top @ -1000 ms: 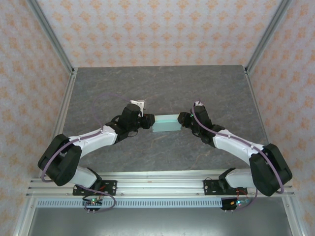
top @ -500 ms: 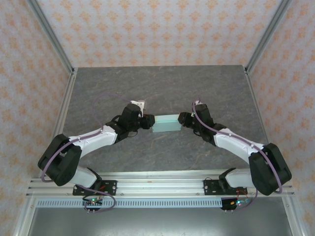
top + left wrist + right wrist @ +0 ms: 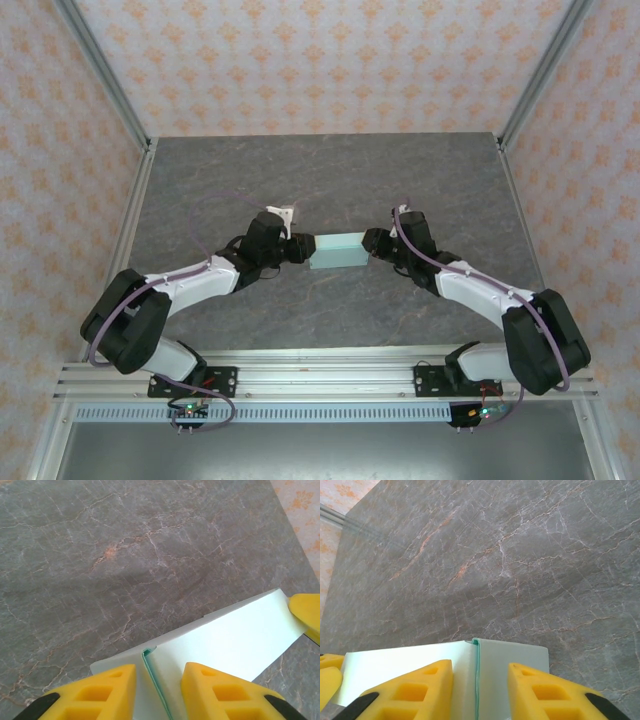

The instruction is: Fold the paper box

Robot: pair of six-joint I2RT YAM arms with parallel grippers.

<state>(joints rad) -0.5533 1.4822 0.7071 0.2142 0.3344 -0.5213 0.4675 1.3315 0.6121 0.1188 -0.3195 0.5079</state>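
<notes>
The paper box (image 3: 337,250) is a small pale mint rectangular box in the middle of the table, held endwise between my two grippers. My left gripper (image 3: 303,248) is against its left end and my right gripper (image 3: 368,245) against its right end. In the left wrist view the yellow fingertips (image 3: 112,680) lie on the box (image 3: 235,640), jaws a little apart astride a folded seam. The right gripper's finger (image 3: 306,612) shows at the box's far end. The right wrist view is alike: the gripper (image 3: 480,667) straddles a seam on the box (image 3: 512,660). The box is pinched between each pair of jaws.
The grey marbled tabletop (image 3: 330,180) stretches all round the box. Metal frame posts (image 3: 130,200) and patterned walls bound it on the left, right and back. The arm bases sit on the rail (image 3: 320,375) at the near edge.
Both grippers have hardly moved and the box looks the same between them. Both pairs of jaws have narrowed slightly.
</notes>
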